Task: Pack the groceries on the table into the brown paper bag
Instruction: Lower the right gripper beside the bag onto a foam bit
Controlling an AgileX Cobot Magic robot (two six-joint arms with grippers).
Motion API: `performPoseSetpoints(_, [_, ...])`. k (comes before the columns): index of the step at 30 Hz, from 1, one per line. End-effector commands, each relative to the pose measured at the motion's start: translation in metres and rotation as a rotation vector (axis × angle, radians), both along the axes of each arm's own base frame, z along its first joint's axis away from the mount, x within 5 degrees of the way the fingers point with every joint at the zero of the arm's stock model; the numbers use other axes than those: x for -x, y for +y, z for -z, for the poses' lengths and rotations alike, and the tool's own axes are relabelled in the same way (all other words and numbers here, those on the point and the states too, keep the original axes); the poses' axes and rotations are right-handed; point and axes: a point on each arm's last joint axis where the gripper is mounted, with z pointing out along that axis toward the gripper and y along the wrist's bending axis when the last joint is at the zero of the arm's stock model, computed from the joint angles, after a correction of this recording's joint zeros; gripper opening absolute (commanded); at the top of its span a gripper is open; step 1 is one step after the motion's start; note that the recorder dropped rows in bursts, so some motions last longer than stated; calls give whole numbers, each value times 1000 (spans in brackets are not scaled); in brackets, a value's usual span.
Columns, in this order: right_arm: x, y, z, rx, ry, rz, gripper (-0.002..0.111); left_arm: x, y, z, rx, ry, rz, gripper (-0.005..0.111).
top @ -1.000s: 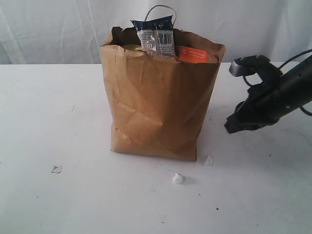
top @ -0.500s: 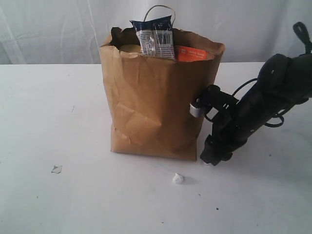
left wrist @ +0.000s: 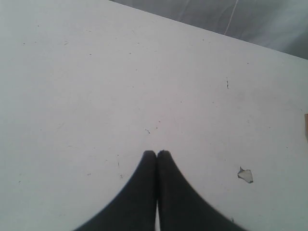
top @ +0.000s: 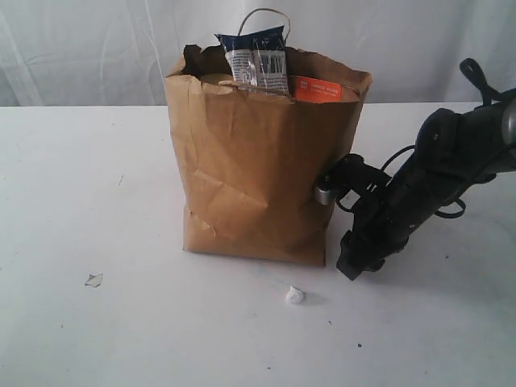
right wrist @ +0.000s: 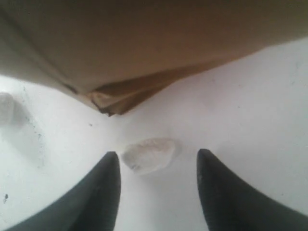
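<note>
The left gripper (left wrist: 157, 153) is closed tight, idle over the counter (top: 97, 201). The paper bag (top: 258, 161) stands centre, with a navy packet (top: 256, 56) and a pouch (top: 322, 89) protruding from its rim. The right gripper (top: 353, 264), jaws apart, straddles a white scrap (right wrist: 147, 155) at the bag's near right corner.

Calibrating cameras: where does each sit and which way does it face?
Exterior: off the arms, facing the brown paper bag on the table; right arm shows.
Left wrist: above the table, looking down past the shut left gripper.
Right wrist: low, facing the bag's bottom corner and a white lump inside the open right gripper.
Shared: exterior and left wrist both show the torn scrap.
</note>
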Motion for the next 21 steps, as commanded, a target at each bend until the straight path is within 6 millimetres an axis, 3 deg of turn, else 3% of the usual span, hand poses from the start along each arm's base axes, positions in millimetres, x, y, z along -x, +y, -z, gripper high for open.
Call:
performPoseSetpoints(1, [1, 3, 0, -7, 2, -4, 34, 0, 0, 1, -2, -1, -4, 0])
performPoseSetpoints(7, [4, 3, 0, -8, 30, -14, 12, 0, 0, 1, -2, -1, -4, 0])
performPoseSetpoints(12, [11, 4, -5, -16, 91, -29, 5, 0, 0, 1, -2, -1, -4, 0])
performPoseSetpoints(21, [34, 3, -40, -44, 187, -97, 2, 0, 0, 1, -2, -1, -4, 0])
